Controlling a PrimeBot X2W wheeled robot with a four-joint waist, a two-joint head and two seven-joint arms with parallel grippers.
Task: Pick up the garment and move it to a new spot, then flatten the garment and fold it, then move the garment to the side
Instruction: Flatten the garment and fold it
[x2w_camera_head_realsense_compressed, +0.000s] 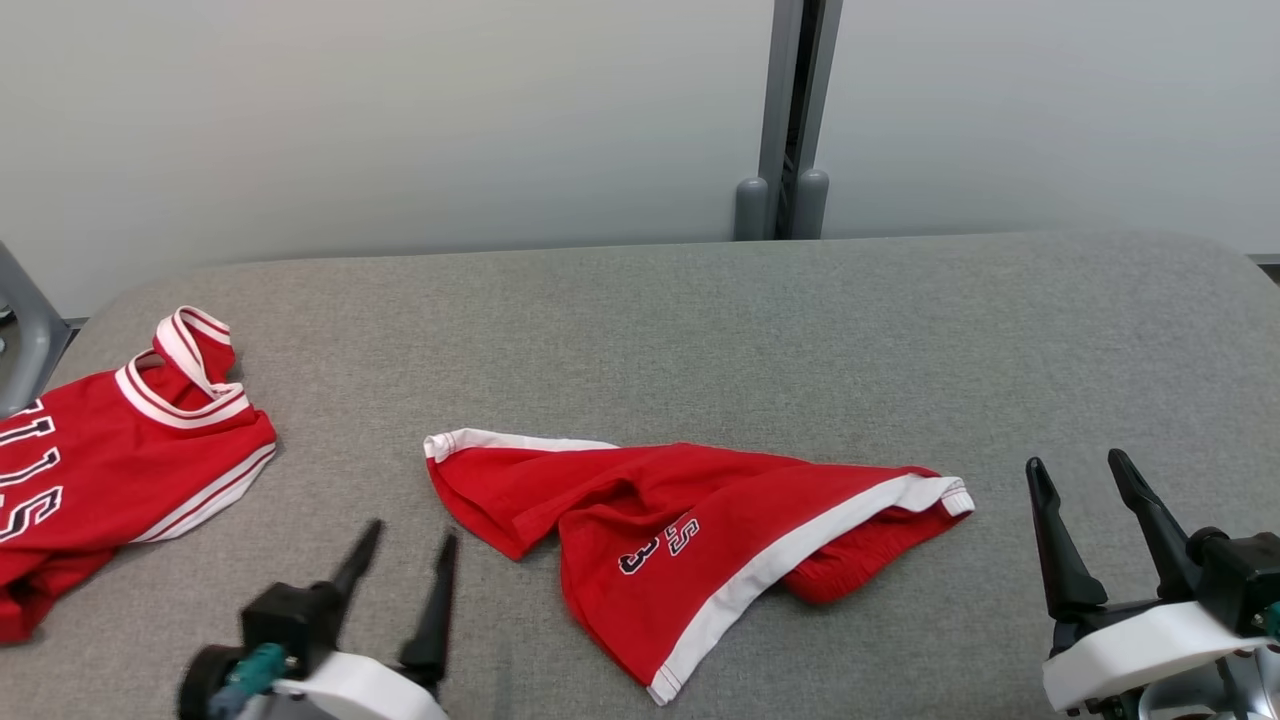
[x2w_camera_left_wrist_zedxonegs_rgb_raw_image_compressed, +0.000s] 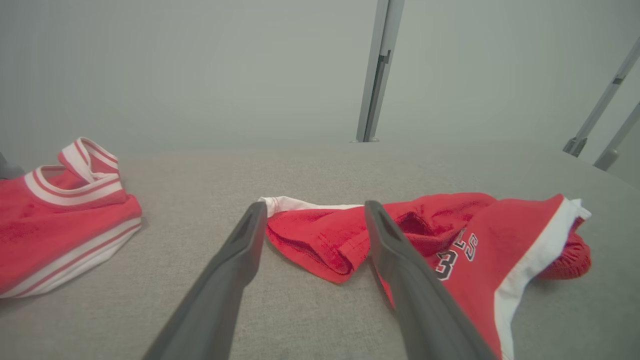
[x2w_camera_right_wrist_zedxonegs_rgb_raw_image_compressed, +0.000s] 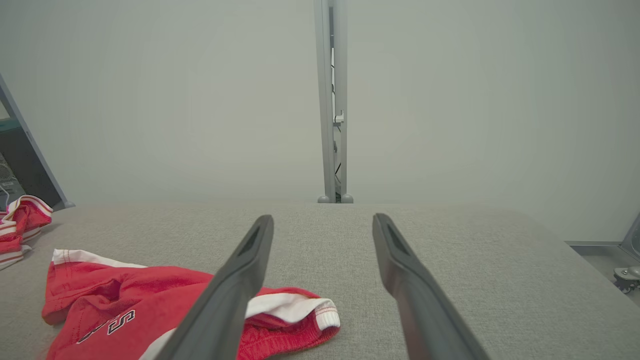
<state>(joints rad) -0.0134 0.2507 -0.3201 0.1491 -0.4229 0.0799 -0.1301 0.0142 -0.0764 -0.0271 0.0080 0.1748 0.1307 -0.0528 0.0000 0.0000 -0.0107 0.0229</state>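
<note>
The garment (x2w_camera_head_realsense_compressed: 690, 545), red shorts with white trim and a number print, lies crumpled at the middle of the grey padded table (x2w_camera_head_realsense_compressed: 700, 330). In the left wrist view the garment (x2w_camera_left_wrist_zedxonegs_rgb_raw_image_compressed: 465, 245) spreads just beyond my fingers; in the right wrist view the garment (x2w_camera_right_wrist_zedxonegs_rgb_raw_image_compressed: 120, 305) lies to the lower left. My left gripper (x2w_camera_head_realsense_compressed: 410, 545) hovers open at the lower left, a short way left of the shorts' white-edged corner. My right gripper (x2w_camera_head_realsense_compressed: 1080, 475) stands open at the lower right, just right of the waistband end. Neither holds anything.
A red jersey (x2w_camera_head_realsense_compressed: 110, 460) with white striped trim lies at the table's left edge, also in the left wrist view as the jersey (x2w_camera_left_wrist_zedxonegs_rgb_raw_image_compressed: 55, 225). A grey post (x2w_camera_head_realsense_compressed: 790, 120) stands behind the table against a pale wall. The table's far half is bare fabric except at the left, where the jersey reaches into it.
</note>
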